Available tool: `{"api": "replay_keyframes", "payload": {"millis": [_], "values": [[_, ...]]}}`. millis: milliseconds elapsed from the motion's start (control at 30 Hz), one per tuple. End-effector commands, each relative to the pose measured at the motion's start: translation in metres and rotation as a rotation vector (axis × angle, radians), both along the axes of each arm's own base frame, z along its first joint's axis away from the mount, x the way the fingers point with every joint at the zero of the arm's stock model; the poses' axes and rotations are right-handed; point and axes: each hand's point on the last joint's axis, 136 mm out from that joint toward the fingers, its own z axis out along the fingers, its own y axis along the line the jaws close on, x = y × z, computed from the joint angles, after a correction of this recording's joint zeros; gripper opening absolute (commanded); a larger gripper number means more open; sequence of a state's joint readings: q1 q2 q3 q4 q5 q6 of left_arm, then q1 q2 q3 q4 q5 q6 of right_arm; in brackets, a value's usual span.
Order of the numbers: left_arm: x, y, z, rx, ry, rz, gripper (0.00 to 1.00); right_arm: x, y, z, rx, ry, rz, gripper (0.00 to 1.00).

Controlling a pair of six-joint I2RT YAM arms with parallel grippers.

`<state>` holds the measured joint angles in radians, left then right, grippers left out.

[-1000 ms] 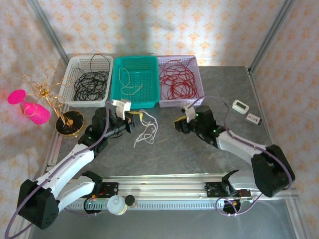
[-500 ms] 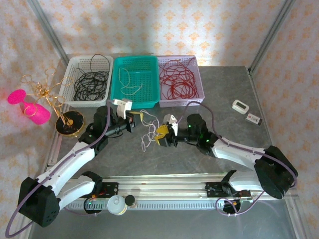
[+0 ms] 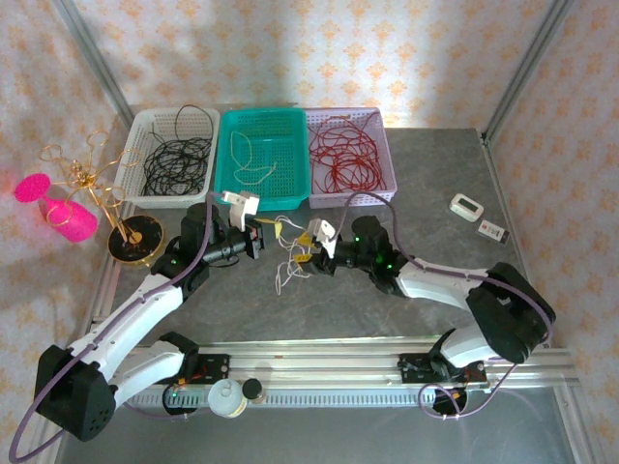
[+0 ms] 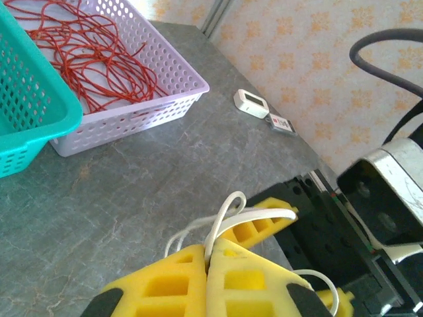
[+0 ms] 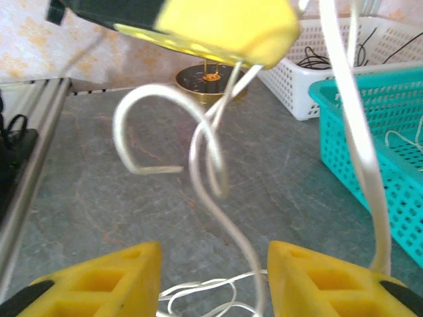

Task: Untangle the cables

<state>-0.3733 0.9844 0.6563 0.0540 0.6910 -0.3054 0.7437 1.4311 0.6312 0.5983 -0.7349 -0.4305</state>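
the right arm (image 3: 435,280) has swung in over the last second from beside the lilac basket (image 3: 385,155) to the middle of the counter (image 3: 387,319). its jaws have widened on the way and now stand open, with a strand of the white cable (image 3: 285,266) hanging between them, not yet pinched. the left arm (image 3: 145,300) has hardly shifted: its jaws stay closed on an upper loop of that same cable, holding it lifted while the rest trails in a small tangle on the counter, just in front of the teal basket (image 3: 224,159). the red cables (image 3: 343,155) lie in the lilac basket and the black cables (image 3: 179,159) in the white basket (image 3: 135,145). with both arms now at the one cable, the likely next step is for the right jaws to close on the strand and draw it away from the left.
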Motion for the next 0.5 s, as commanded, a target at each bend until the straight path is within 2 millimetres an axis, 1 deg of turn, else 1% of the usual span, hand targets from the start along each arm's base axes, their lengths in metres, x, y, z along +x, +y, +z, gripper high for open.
{"api": "replay_keyframes", "payload": {"millis": [0, 100, 200, 233, 333, 367, 400, 467], "values": [[-0.004, -0.006, 0.01, -0.008, -0.005, -0.036, 0.0, 0.015, 0.006, 0.02, 0.022, -0.114, -0.028, 0.46], [-0.004, -0.007, 0.011, -0.012, -0.006, -0.042, 0.0, 0.014, 0.009, 0.007, -0.013, -0.082, -0.007, 0.44], [0.0, -0.006, 0.015, -0.022, -0.015, -0.027, 0.0, 0.009, 0.012, -0.01, -0.051, -0.022, 0.031, 0.37], [0.001, -0.007, 0.016, -0.03, -0.013, -0.023, 0.0, 0.007, 0.011, -0.015, -0.057, -0.002, 0.036, 0.33], [0.01, -0.002, 0.015, -0.029, -0.008, 0.031, 0.0, 0.002, 0.005, -0.023, -0.06, 0.068, 0.015, 0.14], [0.015, 0.002, 0.013, -0.019, 0.001, 0.071, 0.0, 0.003, 0.002, -0.026, -0.062, 0.108, -0.014, 0.1], [0.019, 0.006, 0.01, -0.01, 0.009, 0.1, 0.0, 0.003, -0.001, -0.027, -0.059, 0.146, -0.045, 0.08], [0.03, 0.016, -0.004, 0.012, 0.047, 0.186, 0.01, 0.004, -0.009, -0.028, -0.053, 0.253, -0.117, 0.02]]}}
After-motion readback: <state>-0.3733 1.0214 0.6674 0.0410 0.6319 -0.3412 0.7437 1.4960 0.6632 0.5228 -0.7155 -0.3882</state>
